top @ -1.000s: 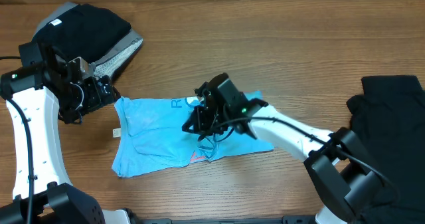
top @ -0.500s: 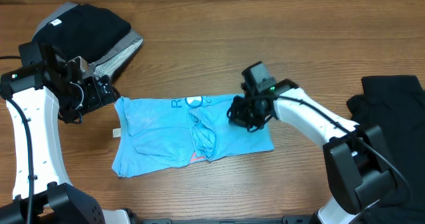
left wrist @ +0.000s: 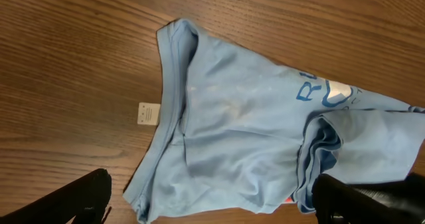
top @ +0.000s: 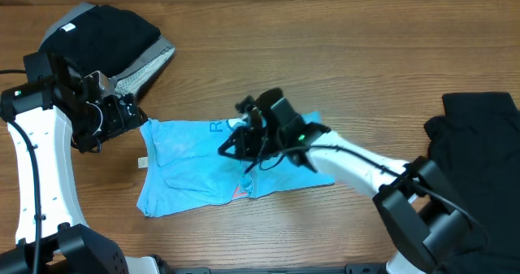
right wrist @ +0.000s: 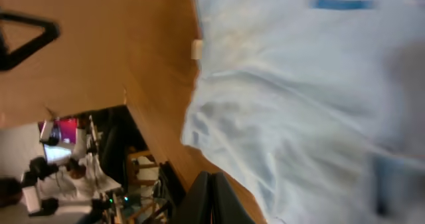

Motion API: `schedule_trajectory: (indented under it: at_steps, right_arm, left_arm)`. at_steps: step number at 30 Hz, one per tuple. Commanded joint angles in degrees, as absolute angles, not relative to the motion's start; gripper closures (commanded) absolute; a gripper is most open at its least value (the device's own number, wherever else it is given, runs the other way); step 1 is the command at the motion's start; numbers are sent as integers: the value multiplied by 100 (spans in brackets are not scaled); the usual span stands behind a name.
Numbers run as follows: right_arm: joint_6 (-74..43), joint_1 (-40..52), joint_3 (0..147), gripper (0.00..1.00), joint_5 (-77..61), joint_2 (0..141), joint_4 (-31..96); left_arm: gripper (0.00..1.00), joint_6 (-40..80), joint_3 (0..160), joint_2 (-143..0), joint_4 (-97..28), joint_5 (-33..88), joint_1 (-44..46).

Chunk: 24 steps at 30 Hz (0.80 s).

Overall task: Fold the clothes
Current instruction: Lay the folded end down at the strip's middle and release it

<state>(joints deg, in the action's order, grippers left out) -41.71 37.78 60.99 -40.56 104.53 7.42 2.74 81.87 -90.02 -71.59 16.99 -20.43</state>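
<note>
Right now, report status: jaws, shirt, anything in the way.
Left gripper: jaws open, empty. Right gripper above blue T-shirt, jaws unclear. Shirt spread, bunched mid. Black garments lie aside.

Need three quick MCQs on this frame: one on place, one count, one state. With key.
1. Where does the blue T-shirt lie?
A) spread on the middle of the table
B) on top of a dark heap
C) hanging off the edge

2. How many dark cloth heaps lie apart from it?
A) none
B) two
C) four

3. What state is the left gripper in?
A) shut on the shirt
B) shut on a white tag
C) open

Key:
1 A, the overhead view shows it on the wood mid-table.
2 B, one is at the top-left corner and one at the right edge.
3 C, its fingers stand wide apart in the left wrist view.
</note>
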Motion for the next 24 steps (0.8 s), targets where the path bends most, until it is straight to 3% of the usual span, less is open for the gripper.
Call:
schedule_trajectory:
  at_steps: [1,3,5,11,16,19,24]
  right_arm:
    - [-3903,3201,6370,92,-3972,10427,1341]
    - [-3741,2989,6392,82,-3715,10427,1723]
    - [-3697,2910,6392,64,-3485,10427,1992]
    - [-3551,3321,6392,42,-2757,10451,2152]
    - [-3793,3852,6392,39,-1616,10578,2137]
    - [-4060,3964,6392,49,-1225,10709,2095]
    - [-4206,3964,6392,55,-1170,10783,1754]
  left_arm:
    - [2,141,8256,-8967,-7175,1758,-2093]
    - [1,143,8256,-8967,-7159,1761,-2093]
    - [1,143,8256,-8967,-7129,1761,-2093]
    - [1,143,8256,-8967,-7063,1761,-2093]
    - [1,141,8256,-8967,-7067,1758,-2093]
    - [1,143,8256,-8967,-7067,1761,-2093]
    - [1,145,8256,-8967,-7070,1763,-2093]
